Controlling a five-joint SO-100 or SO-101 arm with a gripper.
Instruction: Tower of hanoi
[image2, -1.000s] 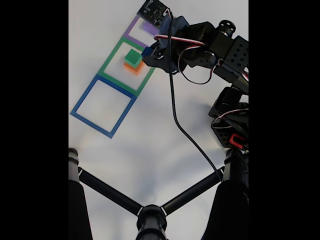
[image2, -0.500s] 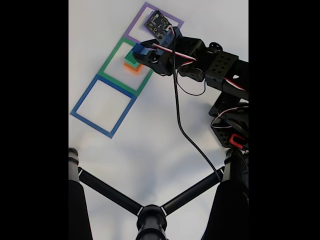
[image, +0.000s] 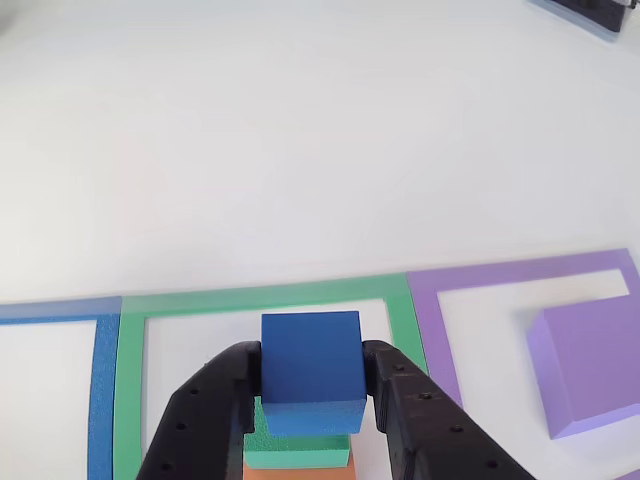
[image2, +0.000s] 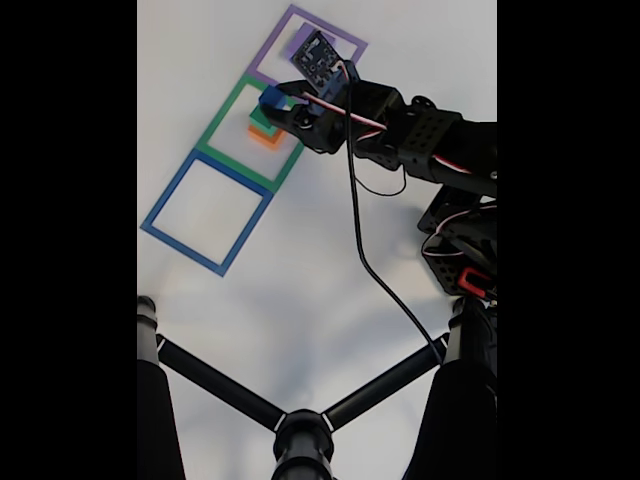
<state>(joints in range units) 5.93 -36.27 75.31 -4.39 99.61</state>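
Now farther left over the green square (image2: 225, 135), fingers (image: 225, 400) clenched on blue cube (image: 311, 368).

A black 3-legged tripod stand (image2: 300, 425) rests on the white table surface (image2: 300, 290), its legs spreading up from the hub.
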